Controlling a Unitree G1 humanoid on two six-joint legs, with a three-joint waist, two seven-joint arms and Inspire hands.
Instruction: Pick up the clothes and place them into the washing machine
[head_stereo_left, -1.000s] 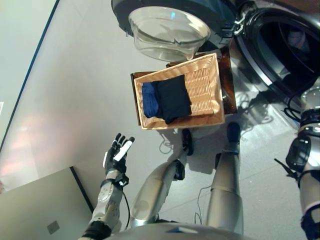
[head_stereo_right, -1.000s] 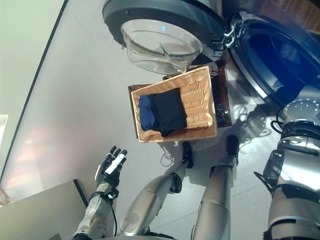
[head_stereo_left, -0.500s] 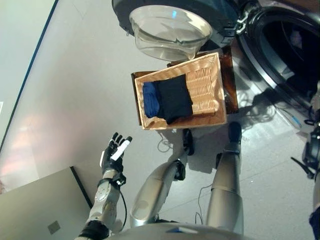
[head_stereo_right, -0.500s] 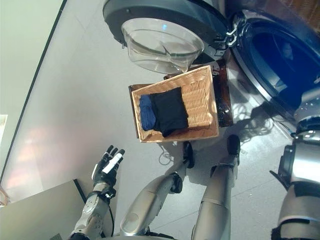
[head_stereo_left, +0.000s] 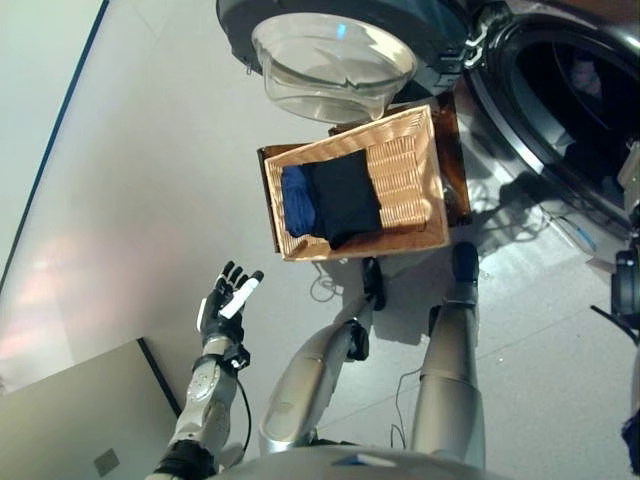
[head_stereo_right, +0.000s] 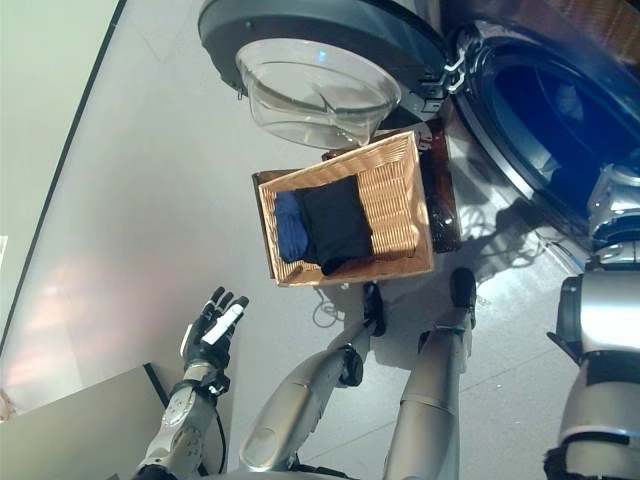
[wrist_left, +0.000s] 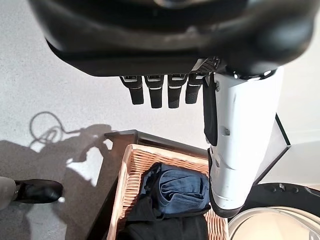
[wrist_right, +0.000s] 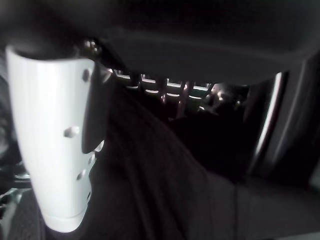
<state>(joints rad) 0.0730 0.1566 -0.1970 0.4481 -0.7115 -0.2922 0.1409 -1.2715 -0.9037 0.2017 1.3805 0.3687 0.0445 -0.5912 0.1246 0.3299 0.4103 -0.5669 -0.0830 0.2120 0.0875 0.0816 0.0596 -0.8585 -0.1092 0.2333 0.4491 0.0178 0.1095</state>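
A wicker basket (head_stereo_left: 420, 170) sits on a stand before the washing machine. It holds a folded black garment (head_stereo_left: 345, 195) and a blue one (head_stereo_left: 295, 200) beside it. The machine's drum opening (head_stereo_left: 570, 90) is dark, and its glass door (head_stereo_left: 335, 60) hangs open above the basket. My left hand (head_stereo_left: 228, 300) is held up low at the left, open and empty, well short of the basket. My right hand (wrist_right: 55, 140) shows only in its wrist view, fingers straight, inside a dark space. A dark cloth (wrist_right: 165, 190) lies just past them.
A dark brown stand (head_stereo_left: 455, 150) lies under the basket. A flat grey box (head_stereo_left: 80, 410) sits on the floor by my left arm. The left wrist view looks down on the basket (wrist_left: 127, 175) and the blue garment (wrist_left: 182, 187).
My right arm has come down at the right edge by the drum opening. The left hand has hardly moved. The view shifted slightly.
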